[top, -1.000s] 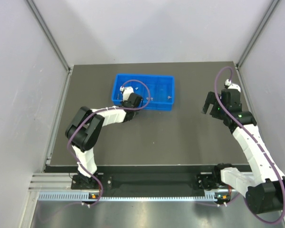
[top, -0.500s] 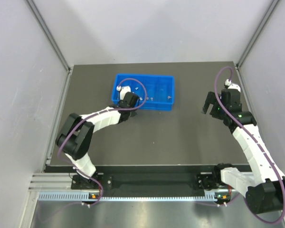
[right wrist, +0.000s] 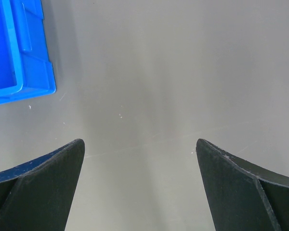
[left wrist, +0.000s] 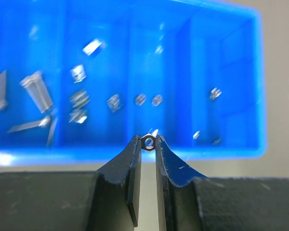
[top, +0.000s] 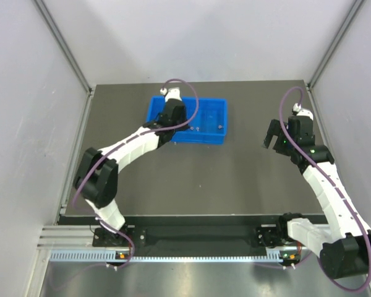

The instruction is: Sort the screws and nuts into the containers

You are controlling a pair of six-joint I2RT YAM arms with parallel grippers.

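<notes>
The blue tray [top: 207, 111] stands at the back of the table, left of centre. My left gripper [top: 172, 117] hangs over its left half. In the left wrist view this gripper [left wrist: 148, 143] is shut on a tiny silvery nut [left wrist: 148, 142], pinched at the fingertips above the tray's near wall [left wrist: 207, 154]. Several screws [left wrist: 36, 91] lie in the left compartments. Loose nuts [left wrist: 140, 99] lie in the middle ones, and small pieces [left wrist: 215, 93] at the right. My right gripper [top: 274, 138] stands open over bare table; between its fingers [right wrist: 139, 142] is nothing.
The dark table top [top: 235, 173] is bounded by grey walls on three sides. A corner of the tray [right wrist: 19, 62] shows at the upper left of the right wrist view.
My left arm has stretched farther out, carrying the gripper from the tray's near left edge up over the tray. The right arm has not moved.
</notes>
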